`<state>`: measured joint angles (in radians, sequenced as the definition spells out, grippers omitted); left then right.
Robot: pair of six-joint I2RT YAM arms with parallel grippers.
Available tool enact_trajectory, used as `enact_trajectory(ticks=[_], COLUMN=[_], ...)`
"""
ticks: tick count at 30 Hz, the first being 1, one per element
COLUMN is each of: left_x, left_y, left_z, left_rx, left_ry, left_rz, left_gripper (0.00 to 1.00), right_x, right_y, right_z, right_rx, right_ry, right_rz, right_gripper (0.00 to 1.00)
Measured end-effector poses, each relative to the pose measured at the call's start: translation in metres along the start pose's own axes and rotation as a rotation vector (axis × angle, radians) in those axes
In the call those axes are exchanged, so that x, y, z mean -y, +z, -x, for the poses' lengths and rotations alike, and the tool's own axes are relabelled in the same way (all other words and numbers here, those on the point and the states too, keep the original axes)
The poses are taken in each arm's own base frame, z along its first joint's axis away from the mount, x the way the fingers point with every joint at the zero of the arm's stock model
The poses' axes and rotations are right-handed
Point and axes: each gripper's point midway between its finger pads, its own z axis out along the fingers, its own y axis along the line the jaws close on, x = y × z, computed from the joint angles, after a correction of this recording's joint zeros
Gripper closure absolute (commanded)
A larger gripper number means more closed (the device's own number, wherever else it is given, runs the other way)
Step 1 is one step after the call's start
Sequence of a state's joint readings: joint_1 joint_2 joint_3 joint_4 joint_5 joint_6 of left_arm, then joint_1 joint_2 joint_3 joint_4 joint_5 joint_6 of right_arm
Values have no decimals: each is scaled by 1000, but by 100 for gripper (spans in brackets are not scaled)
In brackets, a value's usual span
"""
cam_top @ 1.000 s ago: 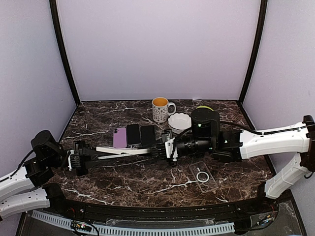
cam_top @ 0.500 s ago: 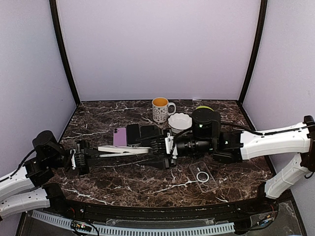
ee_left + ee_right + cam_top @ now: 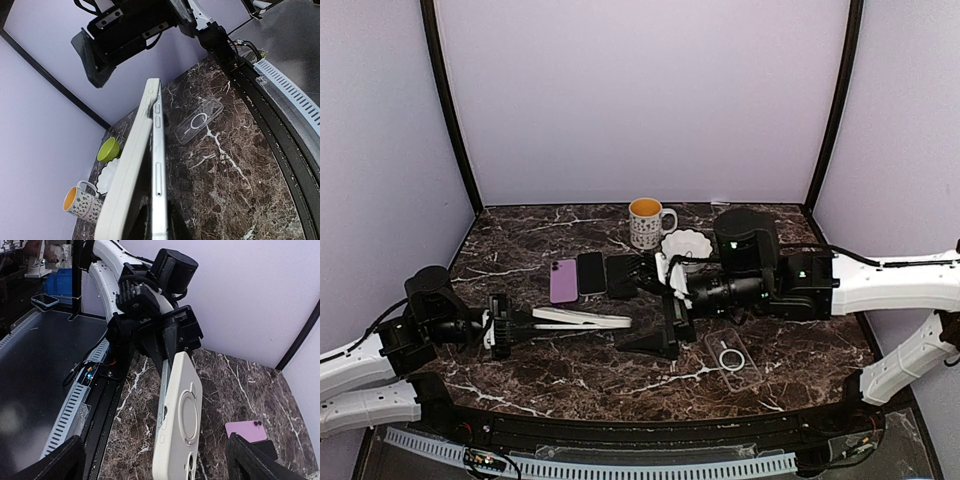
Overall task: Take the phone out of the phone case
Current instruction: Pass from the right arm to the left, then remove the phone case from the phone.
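Observation:
A phone in a white phone case (image 3: 582,318) hangs level above the table's middle. My left gripper (image 3: 505,326) is shut on its left end. In the left wrist view the phone's silver edge (image 3: 159,165) runs up from my left gripper (image 3: 155,231), and the white phone case (image 3: 127,165) gapes away from the phone at the gripped end. My right gripper (image 3: 656,305) stands open just off the phone's right end and touches nothing. Its wrist view shows the phone case's back (image 3: 182,425), the phone's edge (image 3: 164,405) and the open right gripper (image 3: 155,465).
A clear empty case (image 3: 733,358) lies at the front right. A purple phone (image 3: 563,281) and two black phones (image 3: 591,272) (image 3: 620,275) lie behind the held phone. A mug (image 3: 646,222), a white bowl (image 3: 684,245) and a green bowl (image 3: 735,220) stand further back.
My right gripper has opened wide, let go of the phone's right end and drawn back a little to the right. The left gripper keeps its hold and has shifted a little to the right.

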<state>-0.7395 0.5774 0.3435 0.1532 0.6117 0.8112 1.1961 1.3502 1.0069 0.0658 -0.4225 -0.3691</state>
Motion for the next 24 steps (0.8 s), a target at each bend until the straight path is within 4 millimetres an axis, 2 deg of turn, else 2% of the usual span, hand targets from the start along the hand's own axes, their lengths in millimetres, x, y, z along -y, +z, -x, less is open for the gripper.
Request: enact_trajectory(ticks=[5, 9, 11, 14, 20, 24], left_x=[5, 8, 8, 7, 7, 8], left_y=[5, 10, 12, 15, 19, 20], left_z=[-10, -16, -18, -20, -24, -25], left_rx=[-29, -51, -61, -72, -91, -96], left_ry=[-41, -86, -110, -140, -184, -195], left_rz=[-33, -60, -68, -77, -93, -96], left_gripper=[100, 100, 100, 100, 100, 100], right_x=[35, 64, 72, 75, 62, 56], right_y=[12, 31, 41, 58, 82, 88], right_z=[40, 55, 48, 26, -11, -20], right_rx=[18, -8, -52, -156, -323, -374], right_ry=[146, 242, 276, 311, 344, 344], right_rz=[-73, -134, -157, -165, -134, -124], right_gripper=[7, 7, 10, 16, 25, 34])
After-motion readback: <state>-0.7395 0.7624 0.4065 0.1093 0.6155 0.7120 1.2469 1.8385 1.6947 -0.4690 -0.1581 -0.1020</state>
